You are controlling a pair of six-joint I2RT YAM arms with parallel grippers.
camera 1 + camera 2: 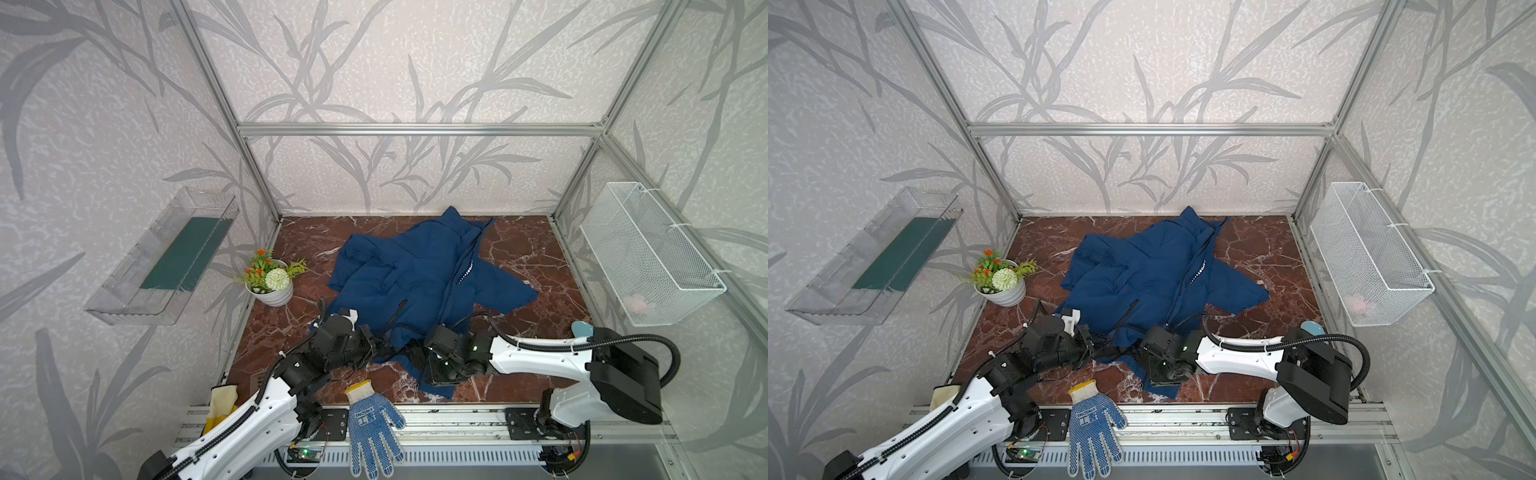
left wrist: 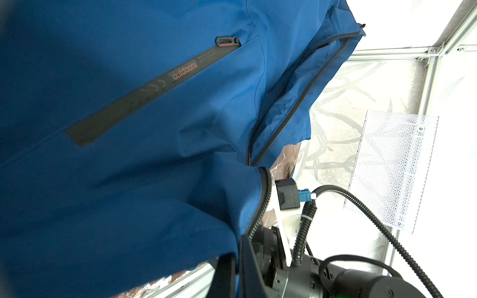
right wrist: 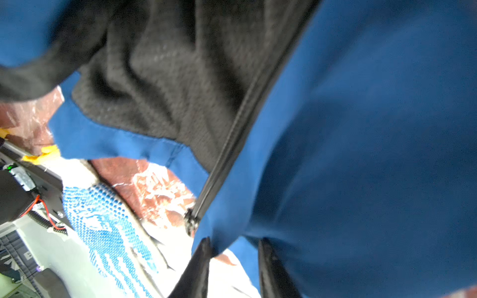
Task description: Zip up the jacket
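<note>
The navy jacket (image 1: pixel 415 270) (image 1: pixel 1142 270) lies spread on the marble floor, collar toward the back wall. Its dark front zipper (image 1: pixel 465 257) runs down the middle, with the lower front parted and black lining showing in the right wrist view. My left gripper (image 2: pixel 236 254) (image 1: pixel 374 345) is shut on the jacket's hem (image 2: pixel 180 232), near the slanted pocket zipper (image 2: pixel 142 93). My right gripper (image 3: pixel 235 241) (image 1: pixel 415 355) stands open, its fingers apart around the hanging hem edge. The zipper's bottom end (image 3: pixel 191 222) hangs just beside one of its fingertips (image 3: pixel 205 245).
A blue-dotted white glove (image 1: pixel 372 428) lies over the front rail (image 1: pixel 449 419). A yellow glove (image 1: pixel 222 405) sits under the left arm. A potted plant (image 1: pixel 270 282) stands left of the jacket. A wire basket (image 1: pixel 648 253) and a clear shelf (image 1: pixel 166 257) hang on the side walls.
</note>
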